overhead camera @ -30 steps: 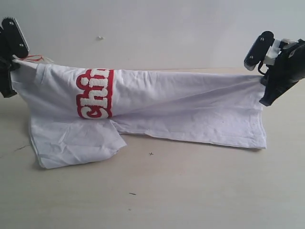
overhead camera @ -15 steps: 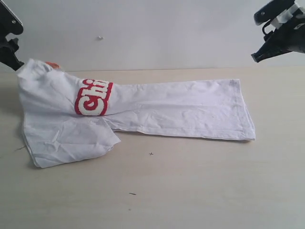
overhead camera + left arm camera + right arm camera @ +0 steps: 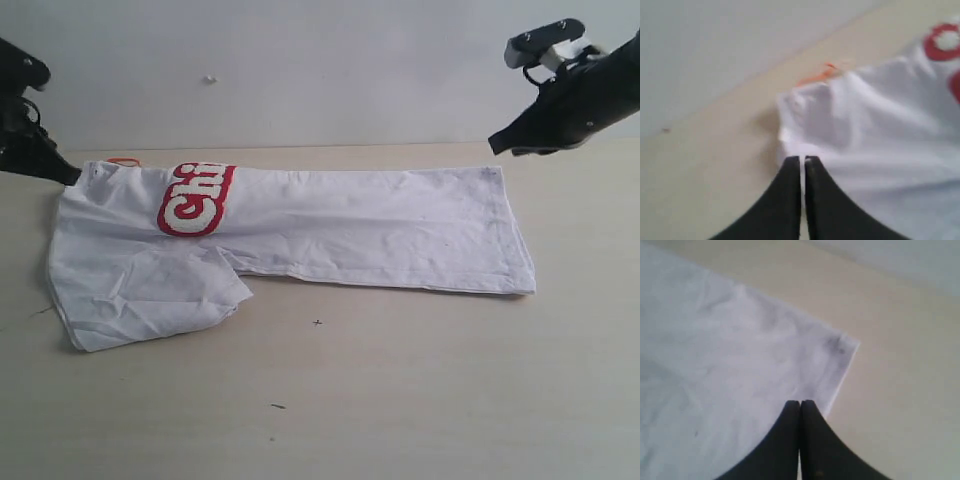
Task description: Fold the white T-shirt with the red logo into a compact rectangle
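Note:
The white T-shirt [image 3: 380,235] lies flat on the table, folded lengthwise, with a sleeve [image 3: 150,295] spread at the front left. The red logo [image 3: 195,200] shows partly at the back fold, its letters cut off. My left gripper [image 3: 72,178] hangs above the shirt's far-left corner, almost shut, over the cloth edge [image 3: 790,145] beside the orange neck tag [image 3: 817,76]. My right gripper [image 3: 497,145] hangs shut and empty above the shirt's back-right hem corner [image 3: 840,345], apart from the cloth.
The beige table [image 3: 400,400] stretches in front of the shirt, with a few small dark specks on it. A pale wall [image 3: 300,60] rises just behind the shirt's back edge.
Both grippers held the shirt stretched in the air. The right one let go and rose; the left one came down, and the shirt now lies flat on the table.

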